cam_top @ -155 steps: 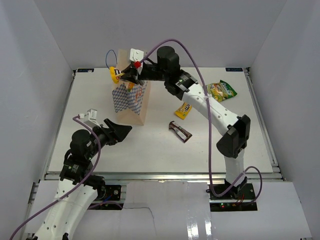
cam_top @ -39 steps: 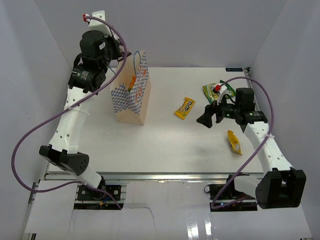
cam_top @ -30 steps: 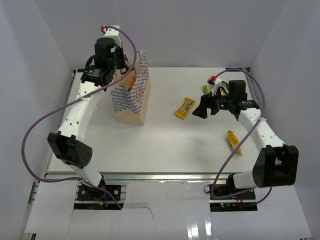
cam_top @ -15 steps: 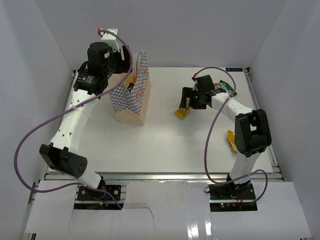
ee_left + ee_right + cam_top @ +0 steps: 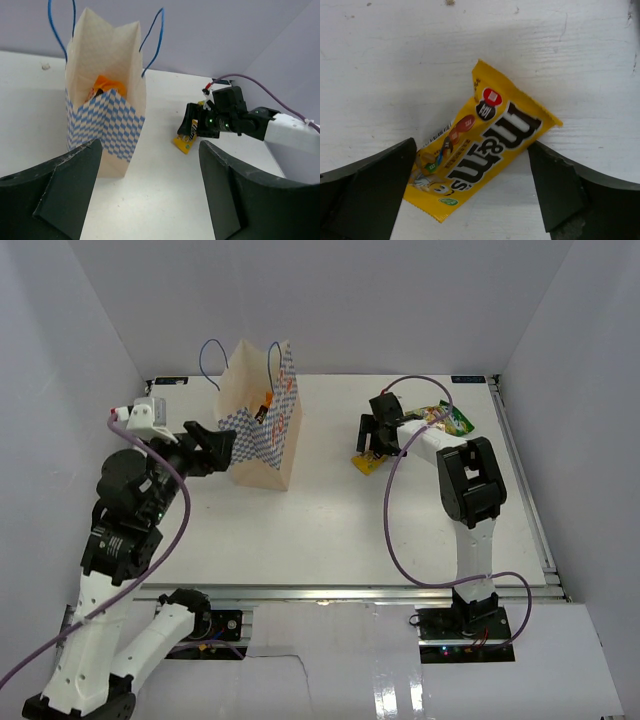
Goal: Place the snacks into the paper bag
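Observation:
The paper bag [image 5: 268, 430] stands upright at the back left, its mouth wide, and its blue handles show in the left wrist view [image 5: 106, 116]. An orange-yellow pouch [image 5: 108, 84] lies inside it. My left gripper [image 5: 208, 448] hangs open and empty just left of the bag, its fingers [image 5: 60, 187] apart from it. One yellow candy pack [image 5: 479, 141] lies flat on the table, also visible from above [image 5: 365, 463]. My right gripper [image 5: 470, 150] is open right over it, one jaw on each side. A green-yellow pouch [image 5: 456, 419] lies at the back right.
White walls enclose the table [image 5: 330, 530] on three sides. The right arm [image 5: 472, 490] stretches up the right half of the table, with its purple cable [image 5: 390, 530] looping beside it. In the left wrist view the right gripper [image 5: 196, 126] sits over the candy pack [image 5: 183, 143].
My left gripper has opened and drawn back from above the bag's mouth to beside its left face. The right gripper has swung left and settled over the yellow candy pack.

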